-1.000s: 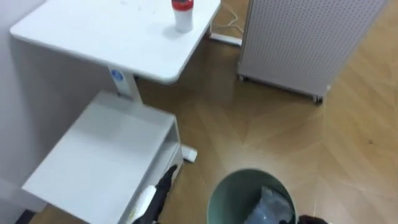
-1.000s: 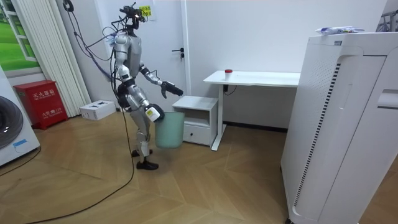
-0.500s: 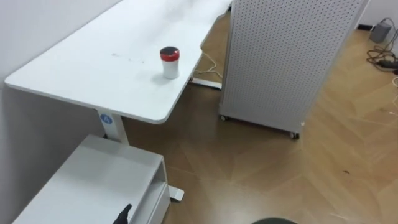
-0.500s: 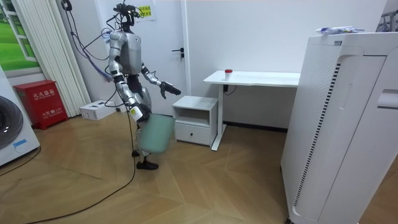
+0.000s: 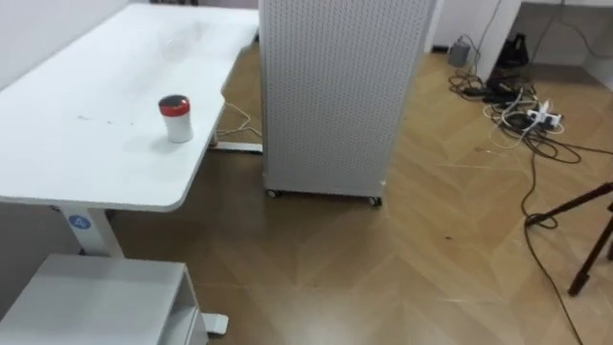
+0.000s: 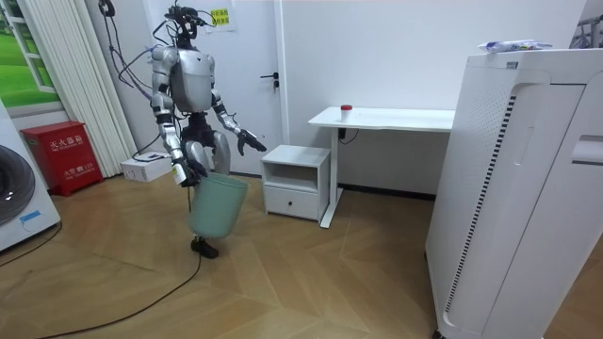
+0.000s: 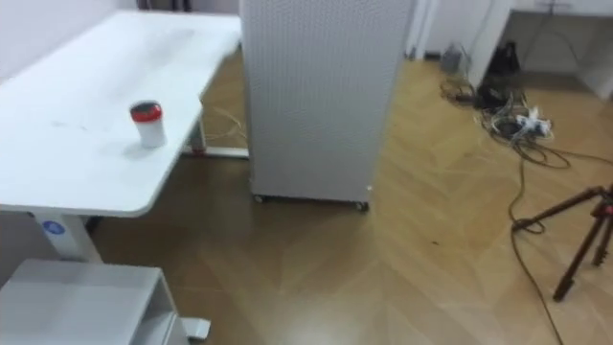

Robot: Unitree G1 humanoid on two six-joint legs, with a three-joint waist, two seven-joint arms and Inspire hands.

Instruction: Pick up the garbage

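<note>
The robot stands upright on the wood floor (image 5: 431,249), just to the room view's left of the low white cabinet (image 6: 297,179). Its right hand (image 6: 185,173) is down at its side, fingers closed on the rim of the green bin (image 6: 217,202). The bin hangs tilted in front of its legs, and what's inside can't be seen from here. The left hand (image 6: 249,142) is held out in the air toward the cabinet, not touching it, fingers loose and holding nothing.

From the head camera, the white counter (image 5: 96,125) sits on the left. A small white jar (image 5: 174,118) with a red lid stands upright on it, well back from the near edge. Just right of the counter is a tall white perforated panel (image 5: 335,96) on small feet. At far right, a tangle of cables (image 5: 517,105) lies on the floor.
</note>
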